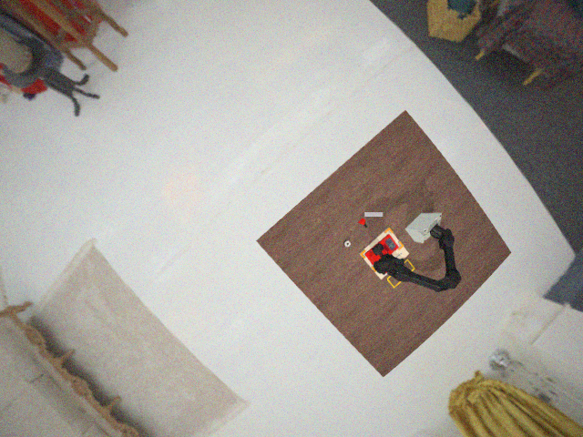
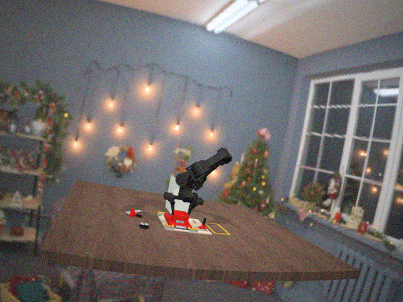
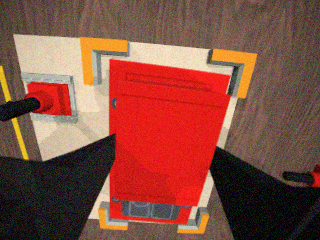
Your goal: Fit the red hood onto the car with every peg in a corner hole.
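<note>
Red hood pinched by its sides in the hand, over the chassis in its jig on the tabletop. Seating cannot be confirmed. Advised: square hood to deck, align corner holes over pegs, lower level, release only once flat.

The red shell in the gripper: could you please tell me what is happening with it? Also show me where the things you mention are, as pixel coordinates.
The arm's gripper (image 1: 382,263) (image 2: 184,211) (image 3: 164,143) grips the red hood (image 2: 180,216) (image 3: 167,145) by its sides, over the car chassis (image 2: 167,218) (image 3: 116,216) in its jig (image 1: 382,276) (image 2: 195,231) (image 3: 65,60). It has not let go, and whether the pegs are in the holes I cannot tell.
</note>
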`<action>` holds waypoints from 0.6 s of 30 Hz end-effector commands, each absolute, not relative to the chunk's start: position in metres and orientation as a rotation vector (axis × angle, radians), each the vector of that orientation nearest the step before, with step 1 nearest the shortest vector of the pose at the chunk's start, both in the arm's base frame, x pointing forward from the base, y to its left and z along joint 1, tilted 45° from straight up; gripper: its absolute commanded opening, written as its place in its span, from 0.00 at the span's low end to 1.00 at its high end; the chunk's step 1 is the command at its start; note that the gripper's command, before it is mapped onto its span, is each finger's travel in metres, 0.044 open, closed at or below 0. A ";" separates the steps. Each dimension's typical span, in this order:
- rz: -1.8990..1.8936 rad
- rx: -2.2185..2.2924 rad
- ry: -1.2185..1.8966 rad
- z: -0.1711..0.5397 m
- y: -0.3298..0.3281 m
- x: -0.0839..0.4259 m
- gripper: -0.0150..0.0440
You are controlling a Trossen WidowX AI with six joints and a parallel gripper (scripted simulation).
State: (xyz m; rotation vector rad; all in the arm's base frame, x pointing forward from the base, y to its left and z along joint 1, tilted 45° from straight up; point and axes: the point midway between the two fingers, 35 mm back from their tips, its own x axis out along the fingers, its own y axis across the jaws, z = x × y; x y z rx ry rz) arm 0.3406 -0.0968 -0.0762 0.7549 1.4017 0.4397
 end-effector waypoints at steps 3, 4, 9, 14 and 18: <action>0.439 0.755 1.398 -0.076 -0.096 0.341 0.25; 0.438 0.755 1.397 -0.077 -0.096 0.341 0.25; 0.437 0.756 1.395 -0.077 -0.096 0.341 0.25; 0.437 0.757 1.395 -0.077 -0.095 0.341 0.25; 0.437 0.757 1.395 -0.077 -0.095 0.341 0.25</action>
